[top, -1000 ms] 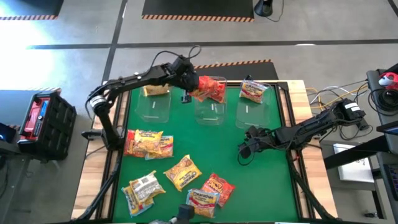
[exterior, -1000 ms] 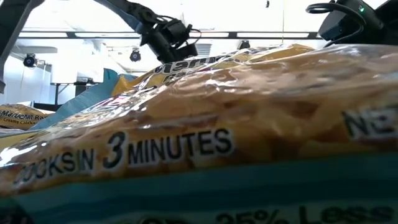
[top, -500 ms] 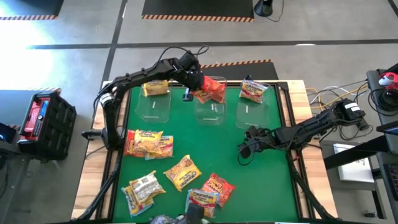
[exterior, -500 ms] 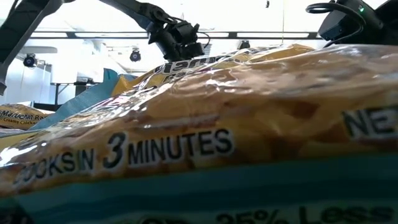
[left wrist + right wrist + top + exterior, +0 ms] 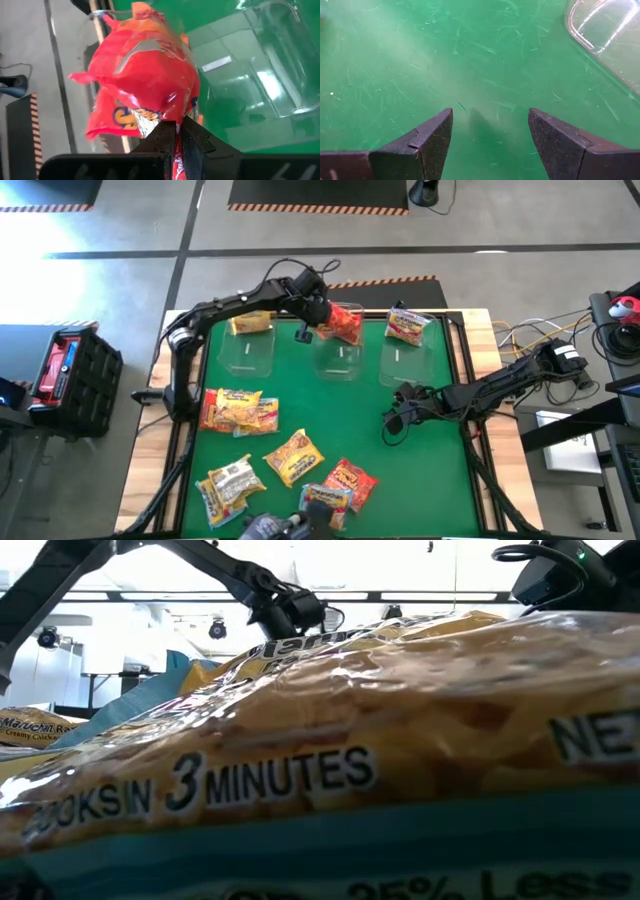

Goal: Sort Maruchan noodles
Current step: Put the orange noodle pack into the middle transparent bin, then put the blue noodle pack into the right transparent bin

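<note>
Red crinkly plastic, a Maruchan packet [image 5: 341, 326], hangs clamped in the left end effector [image 5: 318, 313] over the middle clear bin [image 5: 339, 358], likely so it drops in with its kind. The left bin [image 5: 247, 352] holds a yellow packet [image 5: 251, 323]; the right bin [image 5: 401, 360] a pale one [image 5: 407, 326]. The right end effector [image 5: 490, 135] waits, fingers apart, low over the green bench [image 5: 420, 480]. Loose packets [image 5: 292, 456] remain unsorted.
</note>
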Robot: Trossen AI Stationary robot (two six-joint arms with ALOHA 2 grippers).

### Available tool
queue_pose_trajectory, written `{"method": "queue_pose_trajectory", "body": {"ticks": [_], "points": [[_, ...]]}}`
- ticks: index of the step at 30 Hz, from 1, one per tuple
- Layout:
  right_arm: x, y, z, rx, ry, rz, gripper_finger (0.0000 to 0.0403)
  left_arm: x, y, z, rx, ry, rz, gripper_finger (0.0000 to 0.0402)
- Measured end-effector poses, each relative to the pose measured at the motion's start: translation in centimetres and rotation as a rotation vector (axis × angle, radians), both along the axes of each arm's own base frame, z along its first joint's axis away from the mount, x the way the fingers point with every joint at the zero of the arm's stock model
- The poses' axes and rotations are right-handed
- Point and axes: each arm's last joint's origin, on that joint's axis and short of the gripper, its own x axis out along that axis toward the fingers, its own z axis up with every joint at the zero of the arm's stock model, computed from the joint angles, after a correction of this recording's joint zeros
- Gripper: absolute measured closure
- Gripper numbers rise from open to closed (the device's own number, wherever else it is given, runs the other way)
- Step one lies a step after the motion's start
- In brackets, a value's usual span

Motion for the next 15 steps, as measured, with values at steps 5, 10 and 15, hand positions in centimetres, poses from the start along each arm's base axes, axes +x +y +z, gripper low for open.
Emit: {"method": "queue_pose_trajectory", "body": {"ticks": [5,10,15], "points": [[0.0,0.0,0.0,0.000,0.000,0.000,0.0154,0.3,0.0,-0.5,-0.008,0.008,0.001,0.0394],[0.0,0.0,0.0,0.000,0.000,0.000,0.0154,0.3,0.0,0.3,-0.006,-0.017,0.021,0.0356],[0.0,0.0,0.0,0.000,0.000,0.000,0.0154,0.4,0.2,0.9,0.031,-0.026,0.048,0.0304]]}}
